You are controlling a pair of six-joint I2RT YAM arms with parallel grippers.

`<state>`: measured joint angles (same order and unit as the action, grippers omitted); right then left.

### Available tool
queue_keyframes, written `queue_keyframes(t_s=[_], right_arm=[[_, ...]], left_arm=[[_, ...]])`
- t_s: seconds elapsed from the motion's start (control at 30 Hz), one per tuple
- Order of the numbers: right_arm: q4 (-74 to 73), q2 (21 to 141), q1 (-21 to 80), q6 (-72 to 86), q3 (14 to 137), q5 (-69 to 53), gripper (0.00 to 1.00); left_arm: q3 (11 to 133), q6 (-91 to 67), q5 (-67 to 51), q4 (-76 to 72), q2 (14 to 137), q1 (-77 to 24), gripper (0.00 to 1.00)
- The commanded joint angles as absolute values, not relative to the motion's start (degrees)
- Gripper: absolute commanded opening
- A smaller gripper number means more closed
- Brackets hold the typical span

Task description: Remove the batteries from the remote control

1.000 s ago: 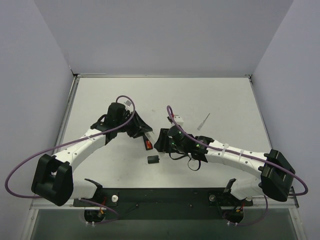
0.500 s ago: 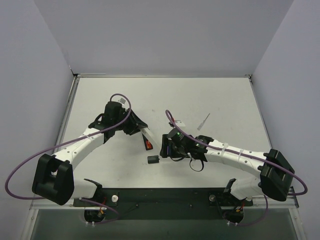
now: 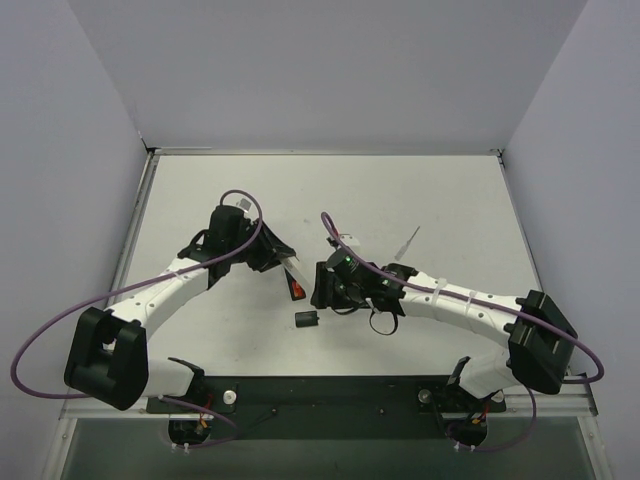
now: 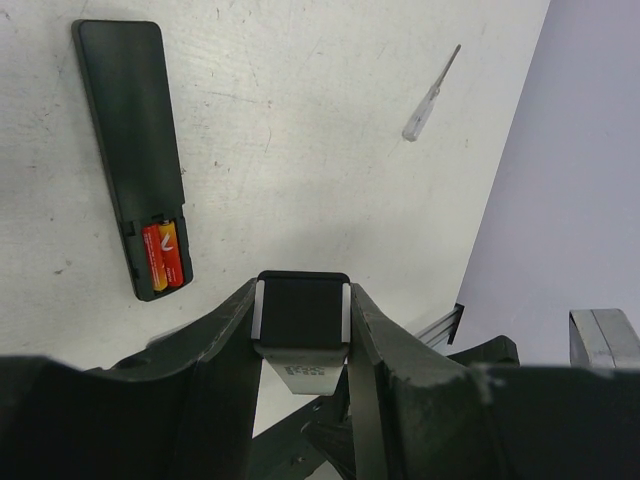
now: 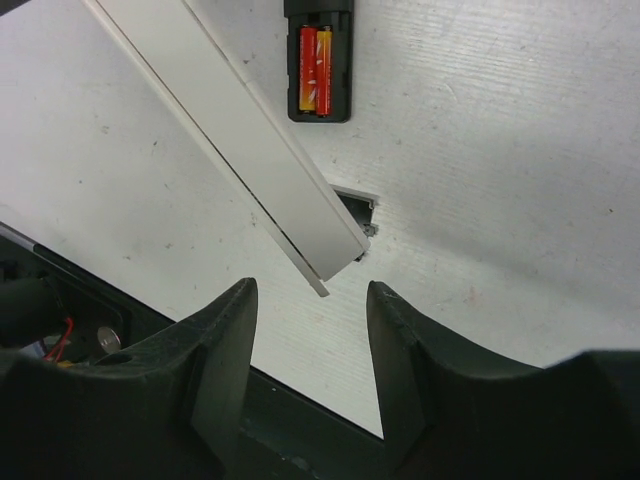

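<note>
My left gripper (image 4: 302,290) is shut on the end of a slim white remote (image 4: 302,310) and holds it slanted over the table; the remote also shows in the right wrist view (image 5: 240,130) and the top view (image 3: 291,268). A black remote (image 4: 125,120) lies flat with its compartment open and two red batteries (image 4: 165,255) side by side inside; these batteries also show in the right wrist view (image 5: 316,70) and the top view (image 3: 297,291). My right gripper (image 5: 310,300) is open and empty, just short of the white remote's free end. No green batteries are in view.
A short black block (image 3: 307,320) lies near the front, partly hidden under the white remote's end in the right wrist view (image 5: 355,208). A small screwdriver with a clear handle lies to the right. A black rail (image 3: 330,395) runs along the table's near edge.
My right gripper has shifted slightly left, closer to the white remote's free end, and stays open. My left gripper has drawn slightly left, still holding the white remote.
</note>
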<state>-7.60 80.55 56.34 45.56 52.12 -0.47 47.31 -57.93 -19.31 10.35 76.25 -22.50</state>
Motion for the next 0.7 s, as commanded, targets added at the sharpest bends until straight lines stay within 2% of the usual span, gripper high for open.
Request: queue_keyframes(t_s=[0.0, 0.23, 0.6, 0.67], right_arm=[[-7.4, 81.5, 56.5, 45.2, 55.2, -1.1, 0.43], [-7.3, 81.9, 56.4, 46.0, 55.2, -1.1, 0.35], [-7.4, 82.8, 56.5, 46.0, 55.5, -1.0, 0.34], [-7.4, 82.7, 56.6, 45.9, 55.5, -1.0, 0.28]], left_arm=[[47.1, -58.9, -20.4, 6.7, 75.2, -22.5, 0.0], [46.8, -59.3, -20.6, 6.3, 75.3, -22.5, 0.0], [46.1, -60.0, -21.1, 5.6, 75.2, -22.5, 0.0], [46.1, -60.0, -21.0, 5.5, 75.3, -22.5, 0.0]])
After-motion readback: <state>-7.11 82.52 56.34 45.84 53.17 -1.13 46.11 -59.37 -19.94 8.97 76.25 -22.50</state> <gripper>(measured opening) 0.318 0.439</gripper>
